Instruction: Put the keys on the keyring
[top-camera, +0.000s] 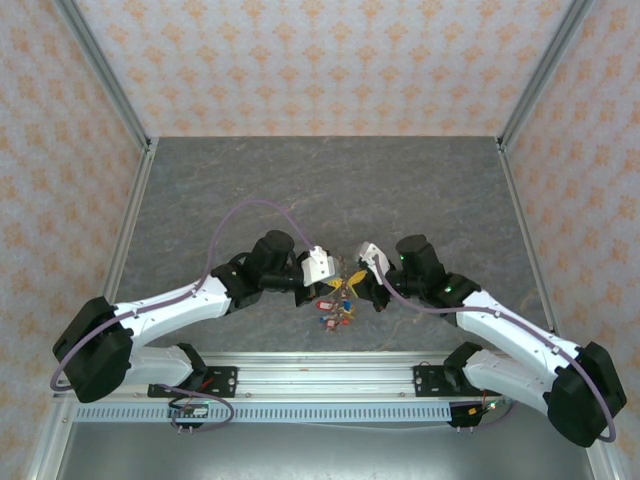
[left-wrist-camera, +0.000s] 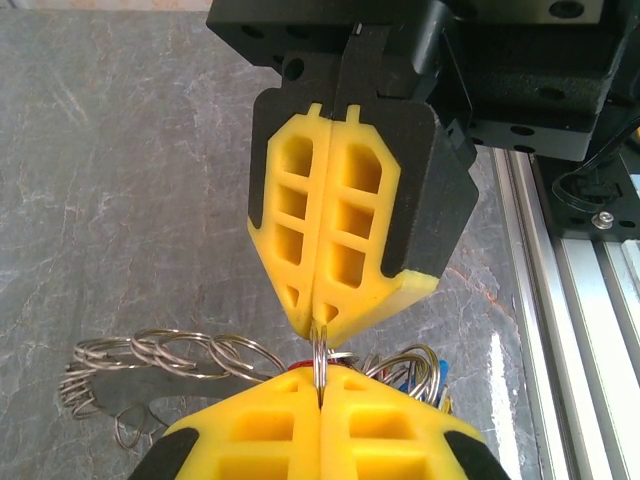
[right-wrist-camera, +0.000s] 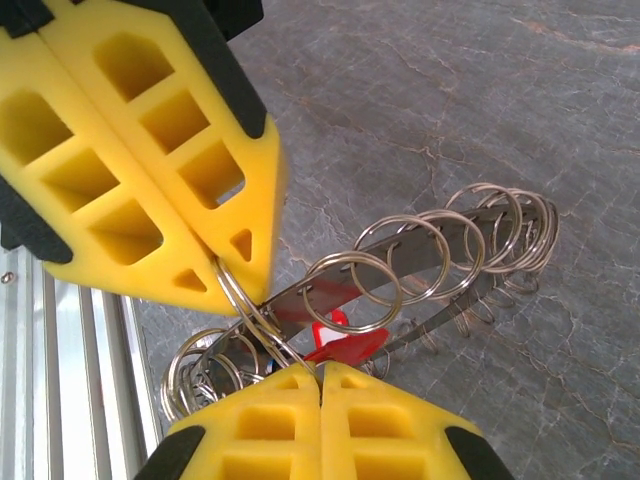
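Observation:
The keyring (right-wrist-camera: 440, 250) is a curved metal band strung with several split rings; it hangs between the arms, and shows as a cluster (top-camera: 335, 308) and as a row of rings (left-wrist-camera: 150, 362). One split ring (right-wrist-camera: 245, 300) of it is pinched from both sides. My left gripper (left-wrist-camera: 321, 400) is shut on that ring's near edge (left-wrist-camera: 320, 357), and my right gripper (right-wrist-camera: 322, 372) is shut on its other edge. Both sets of yellow fingertips (top-camera: 350, 275) nearly touch. A red tag (right-wrist-camera: 352, 345) hangs just under the ring. No keys can be seen.
Blue and yellow tags (left-wrist-camera: 440, 375) sit among the loose rings. An aluminium rail (left-wrist-camera: 590, 300) runs along the near table edge behind the grippers. Patterned walls (top-camera: 320, 60) enclose the grey stone-look tabletop.

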